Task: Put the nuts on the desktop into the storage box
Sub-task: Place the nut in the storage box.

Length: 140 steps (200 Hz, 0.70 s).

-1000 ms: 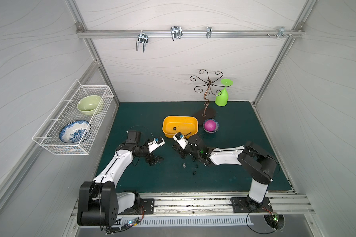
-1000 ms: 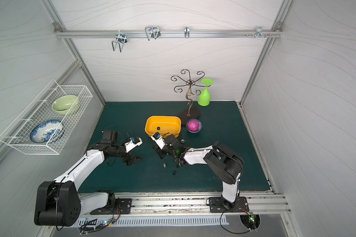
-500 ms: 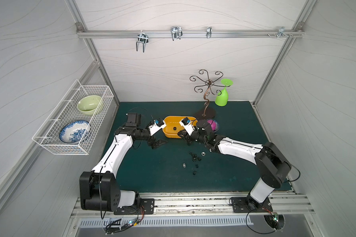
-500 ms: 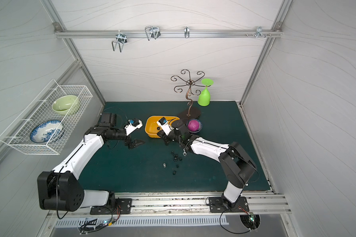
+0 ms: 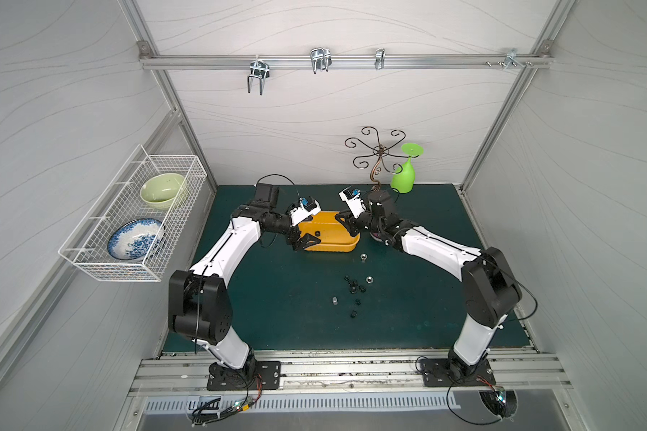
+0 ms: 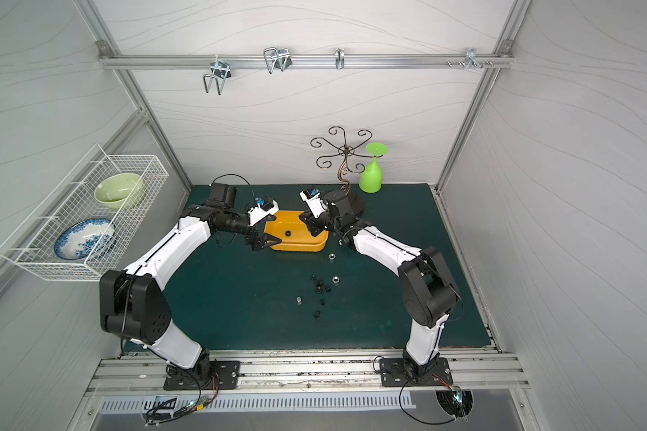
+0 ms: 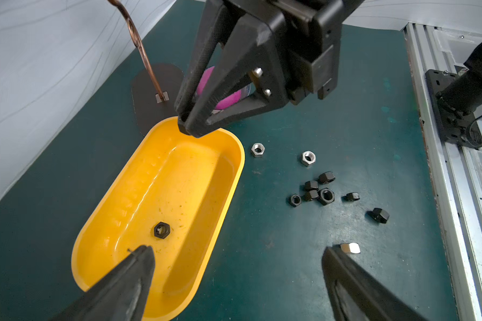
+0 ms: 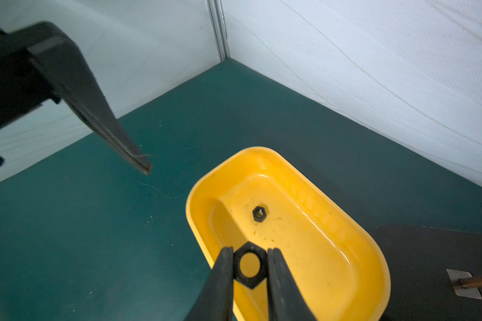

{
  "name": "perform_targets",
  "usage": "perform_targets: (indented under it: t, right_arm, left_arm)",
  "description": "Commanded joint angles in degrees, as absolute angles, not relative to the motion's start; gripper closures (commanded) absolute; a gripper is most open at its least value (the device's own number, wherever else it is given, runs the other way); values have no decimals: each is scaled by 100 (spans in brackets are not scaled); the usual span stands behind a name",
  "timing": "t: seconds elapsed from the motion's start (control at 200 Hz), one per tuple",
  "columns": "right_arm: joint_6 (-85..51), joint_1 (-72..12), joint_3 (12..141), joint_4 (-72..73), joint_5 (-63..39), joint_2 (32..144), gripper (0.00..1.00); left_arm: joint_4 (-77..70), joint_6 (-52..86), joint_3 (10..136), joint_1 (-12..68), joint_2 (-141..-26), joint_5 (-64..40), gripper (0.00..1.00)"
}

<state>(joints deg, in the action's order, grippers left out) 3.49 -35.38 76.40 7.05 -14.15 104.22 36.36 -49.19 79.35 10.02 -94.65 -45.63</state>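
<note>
Right hand (image 8: 249,251), nearly closed, pinches a black hex nut (image 8: 250,283) by its flats above one end of the storage box (image 7: 242,164), a glossy yellow round-cornered tub on the matte teal worktop (image 7: 290,278). Left hand (image 7: 237,250) gapes wide, empty, at the other end. One black nut (image 7: 161,229) lies flat inside; loose nuts (image 7: 326,196), black and silver, scattered beside it.
</note>
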Motion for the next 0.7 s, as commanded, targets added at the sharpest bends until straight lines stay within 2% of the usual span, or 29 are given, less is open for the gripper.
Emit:
perform_targets:
  t: [0.0, 0.695]
  right_arm:
    - [441, -3411, 7895, 234, -1398, 10811, 79]
    - [666, -3394, 9362, -952, -916, 12491, 77]
  left_arm:
    - [3419, -4720, 8276, 1072, -9780, -4400, 1]
    - [3059, -4817, 7822, 1081, -10224, -3823, 1]
